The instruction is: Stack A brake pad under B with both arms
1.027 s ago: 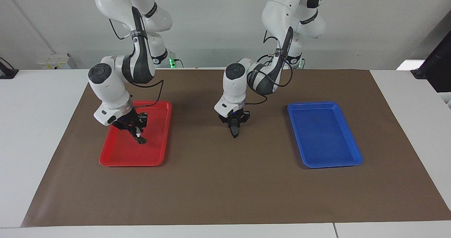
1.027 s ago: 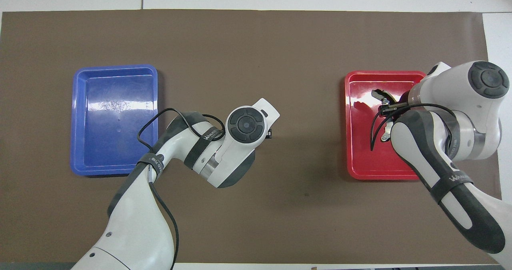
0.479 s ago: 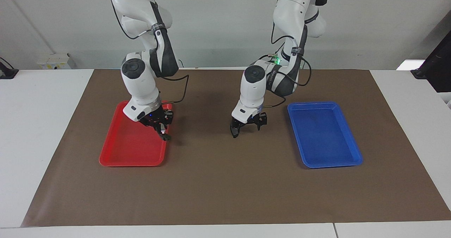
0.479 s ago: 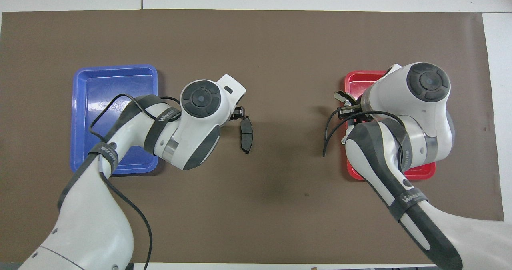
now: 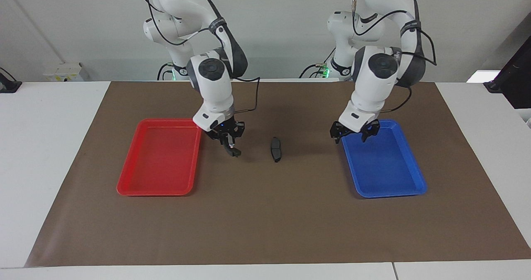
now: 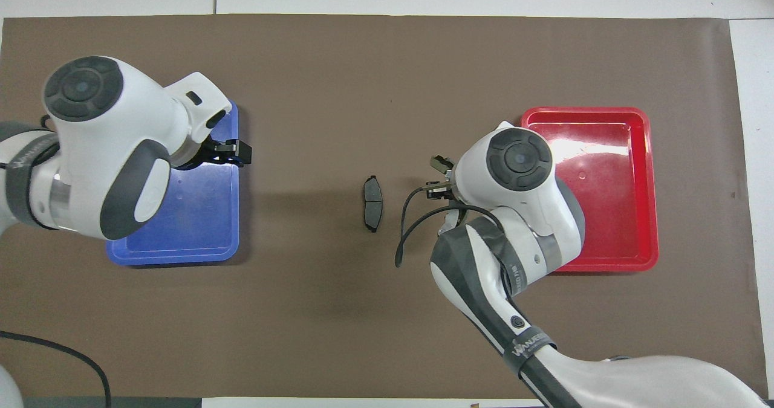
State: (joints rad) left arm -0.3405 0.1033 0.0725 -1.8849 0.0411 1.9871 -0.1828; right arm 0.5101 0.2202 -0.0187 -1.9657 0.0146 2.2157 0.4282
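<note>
Now the short, flat, dark grey brake pad [image 5: 276,149] [image 6: 373,194] lies alone on the brown paper mat [image 5: 265,222], between the red plastic tray [image 5: 137,186] and the blue plastic tray [image 5: 419,180], touching neither. Up in the air over the mat between the red tray and the pad, the right gripper [image 5: 231,146] has its jaws closed on the longer crescent-shaped black brake shoe [image 5: 234,150], which hangs below the fingers. Over the blue tray's edge, the left gripper [image 5: 351,137] [image 6: 233,153] hangs with jaws spread and nothing between them.
</note>
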